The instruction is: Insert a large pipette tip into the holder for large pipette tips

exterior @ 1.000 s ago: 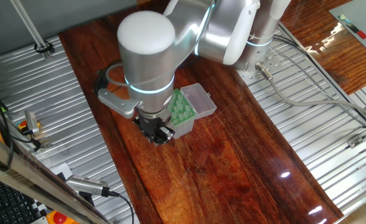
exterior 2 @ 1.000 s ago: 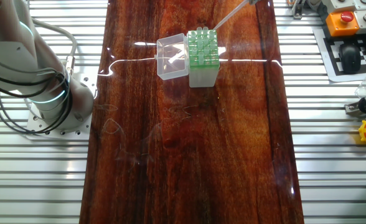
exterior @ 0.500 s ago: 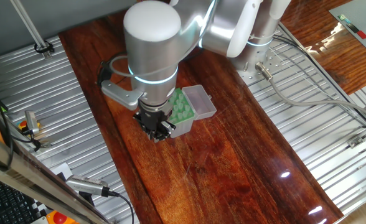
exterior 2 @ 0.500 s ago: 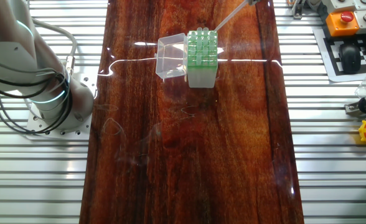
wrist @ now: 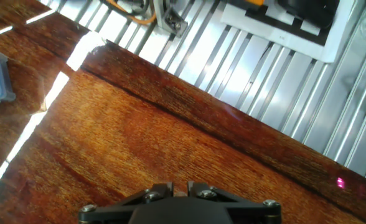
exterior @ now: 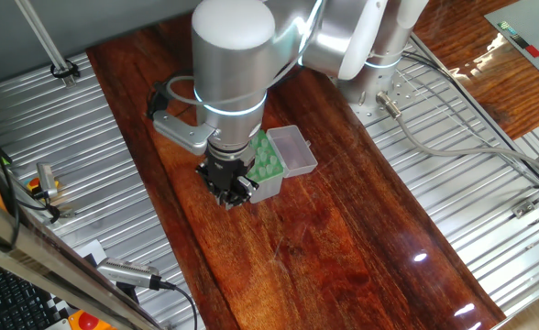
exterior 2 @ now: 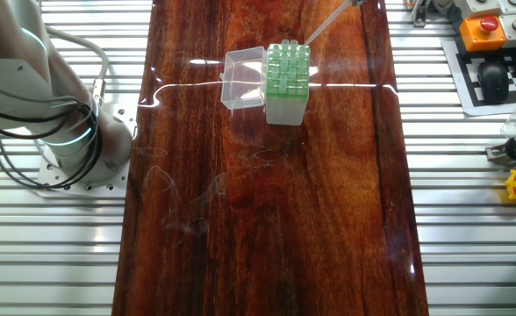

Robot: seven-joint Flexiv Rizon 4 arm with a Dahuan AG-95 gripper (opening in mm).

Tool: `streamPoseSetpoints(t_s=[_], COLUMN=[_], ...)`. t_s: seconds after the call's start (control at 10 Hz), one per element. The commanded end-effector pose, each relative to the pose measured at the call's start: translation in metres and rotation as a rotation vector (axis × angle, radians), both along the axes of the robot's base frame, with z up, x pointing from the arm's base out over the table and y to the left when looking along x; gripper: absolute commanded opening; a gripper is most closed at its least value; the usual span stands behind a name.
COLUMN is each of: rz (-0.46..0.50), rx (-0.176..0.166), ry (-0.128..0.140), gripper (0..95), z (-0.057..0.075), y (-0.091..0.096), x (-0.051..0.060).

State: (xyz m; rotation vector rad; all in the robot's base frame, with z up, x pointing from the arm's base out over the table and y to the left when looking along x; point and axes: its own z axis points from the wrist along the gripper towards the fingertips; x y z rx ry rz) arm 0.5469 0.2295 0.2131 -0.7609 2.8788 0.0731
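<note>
The holder for large pipette tips (exterior 2: 286, 81) has a green hole-dotted top, pale translucent sides and a clear lid at its nine o'clock, on a reddish-brown, dark-grained glossy table (exterior 2: 275, 219) flanked by silver ribbed metal panels (exterior 2: 477, 211).

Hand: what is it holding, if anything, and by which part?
The hand holds the large pipette tip, apparently by its upper end; the grip itself shows in no view.

holder (exterior: 268, 168): on the table (exterior: 343, 238), just beside the gripper (exterior: 230, 192)
lid (exterior: 292, 151): on the holder's far side from the gripper
</note>
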Motion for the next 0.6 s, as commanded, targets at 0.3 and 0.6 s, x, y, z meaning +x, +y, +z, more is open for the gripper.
streamPoseSetpoints(t_s=[0.3,0.6], rz=[0.002,0.006], rx=[0.017,0.023], ry=[-0.028,-0.048], gripper=[0.0,0.0], z=[0.0002,0.0002], y=[0.0005,0.0005], x=[0.0008,0.0008])
